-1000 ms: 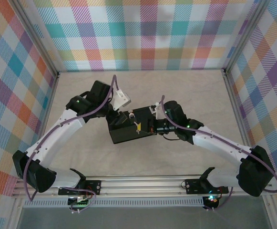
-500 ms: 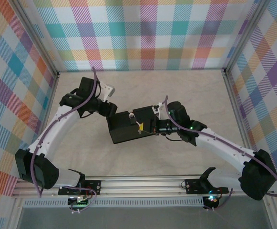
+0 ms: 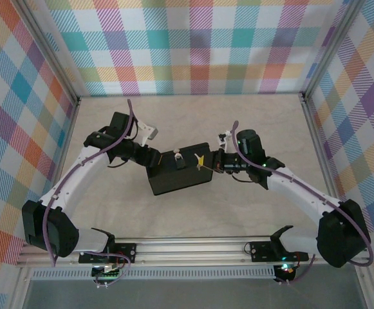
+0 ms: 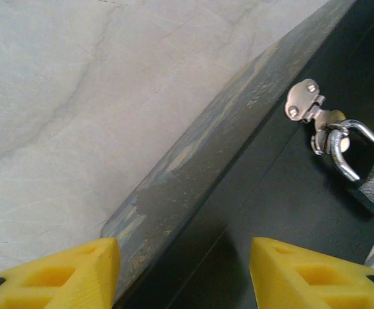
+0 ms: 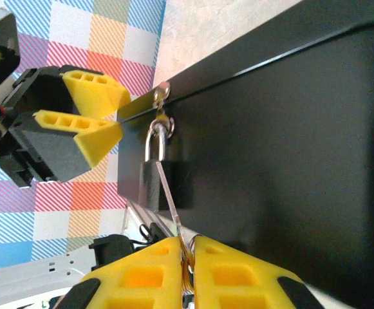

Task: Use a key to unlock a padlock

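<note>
Dark padlock [image 5: 153, 183], silver shackle, hanging on box [image 5: 289, 129] hasp. Thin key [image 5: 168, 193] pinched in right tool [image 5: 188, 250]; left tool [image 4: 183, 261] spread wide beside box.

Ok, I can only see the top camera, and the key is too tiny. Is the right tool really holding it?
Observer: Yes. The right wrist view shows the right tool pinched shut on the key, a thin silver sliver.
Operator: Is it inside the padlock?
Observer: I cannot tell. In that view the blade crosses in front of the padlock, which hangs on the box's front.
Operator: What about the left tool?
Observer: The left wrist view shows the left tool open, with the lid edge of the box in line between its fingers.
</note>
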